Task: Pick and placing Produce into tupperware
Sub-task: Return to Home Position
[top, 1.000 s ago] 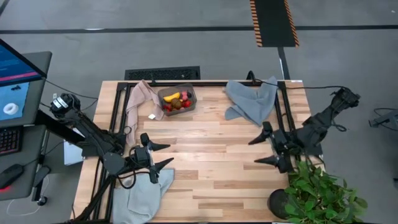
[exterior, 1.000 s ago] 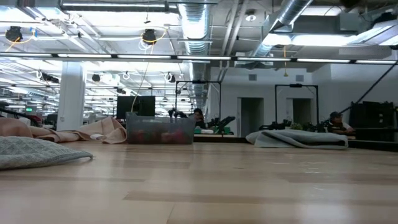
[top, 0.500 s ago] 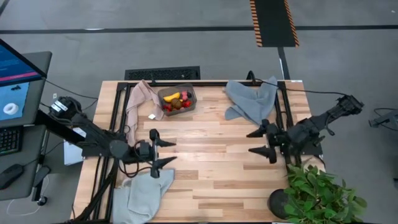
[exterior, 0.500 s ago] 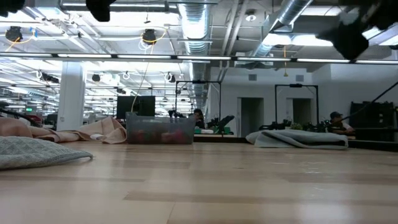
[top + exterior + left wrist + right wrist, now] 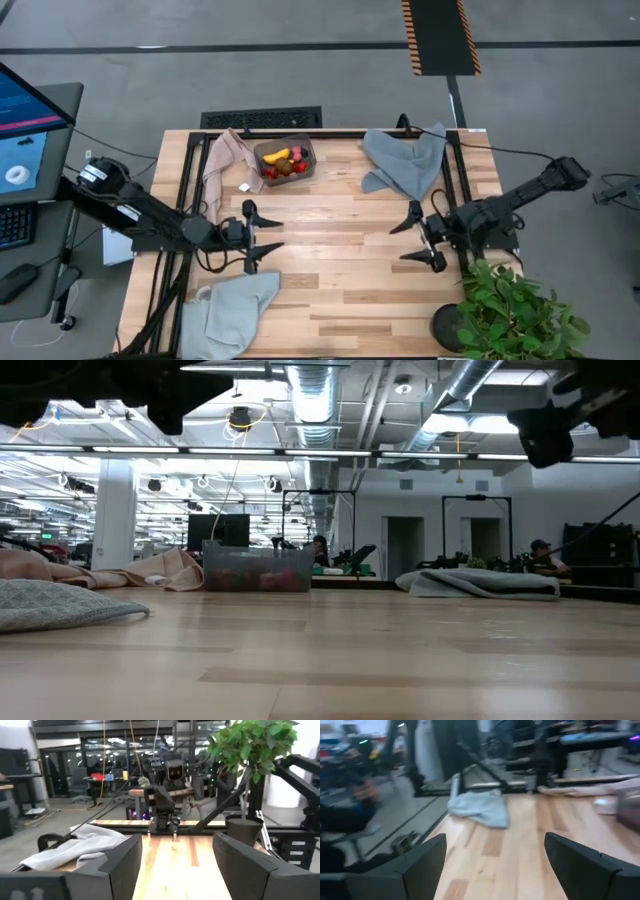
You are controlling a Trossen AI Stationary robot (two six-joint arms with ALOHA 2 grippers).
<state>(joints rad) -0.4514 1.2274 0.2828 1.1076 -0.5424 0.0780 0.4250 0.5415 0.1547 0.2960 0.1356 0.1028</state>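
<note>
One grey-blue cloth (image 5: 232, 305) lies at the near left corner of the tabletop (image 5: 340, 285), and a potted plant (image 5: 520, 310) stands at the near right corner. Midway back, the left gripper (image 5: 272, 235) and right gripper (image 5: 398, 243) face each other, fingers spread, holding nothing. By the far edge, left of centre, the tupperware (image 5: 311, 155) holds the produce (image 5: 283, 162): a banana, strawberries and a kiwi. A tiny white piece (image 5: 244, 186) lies on the wood beside it.

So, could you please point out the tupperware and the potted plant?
tupperware (image 5: 258, 556): low view, on its near wall.
potted plant (image 5: 520, 305): high view, on its leaves.
</note>
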